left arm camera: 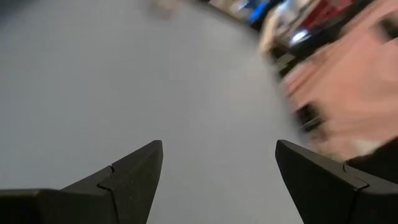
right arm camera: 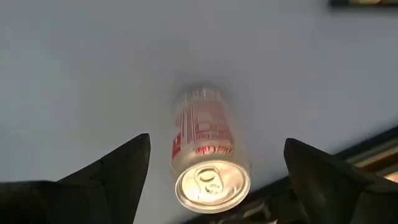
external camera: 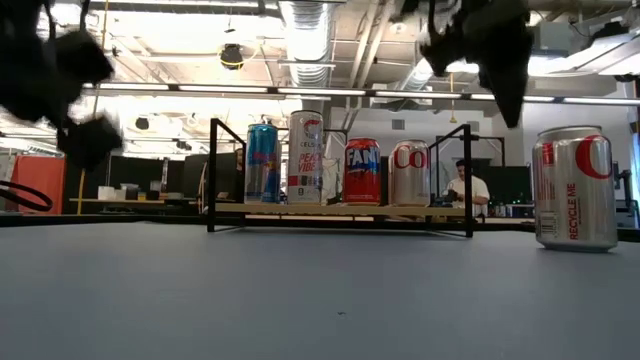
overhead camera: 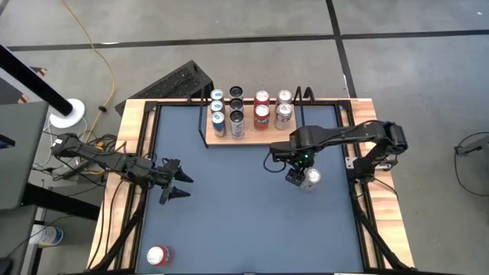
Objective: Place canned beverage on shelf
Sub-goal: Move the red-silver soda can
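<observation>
Silver cylindrical can [overhead camera: 310, 178] upright on matte blue table [overhead camera: 229, 214], right gripper [overhead camera: 299, 176] jaws apart above it, left gripper [overhead camera: 175, 182] jaws apart.

Right gripper [overhead camera: 299, 177] hangs mid-desk right, jaws spread wide, holding nothing; left gripper [overhead camera: 176, 183] waits left, jaws apart.

Silver can [overhead camera: 310, 178] with red lettering stands upright on the blue tabletop [overhead camera: 229, 206], toward the right edge, just in front of the shelf [overhead camera: 252, 136]. That light-wood shelf with black wire frames sits at the far edge, packed with upright cans. Another red-and-white can [overhead camera: 157, 255] lies near the front-left corner.
</observation>
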